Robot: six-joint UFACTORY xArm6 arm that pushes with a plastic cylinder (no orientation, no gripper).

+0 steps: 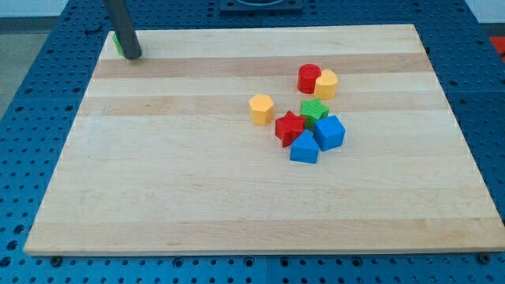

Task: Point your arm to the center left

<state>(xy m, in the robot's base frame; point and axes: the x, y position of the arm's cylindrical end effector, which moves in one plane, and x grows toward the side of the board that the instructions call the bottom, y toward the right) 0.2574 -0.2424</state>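
My dark rod comes down at the view's top left, and my tip (132, 57) rests on the wooden board (181, 181) near its top left corner. A green block (116, 43) is mostly hidden behind the rod, touching or very near the tip. The other blocks lie far to the tip's right: a red cylinder (308, 78) touching a yellow block (326, 84), a yellow hexagon (261, 109), a green star (314, 111), a red star (289, 128), a blue block (330, 132) and a blue block (304, 148).
The board sits on a blue perforated table (31, 118) that surrounds it on all sides. A dark fixture (259, 6) shows at the view's top edge.
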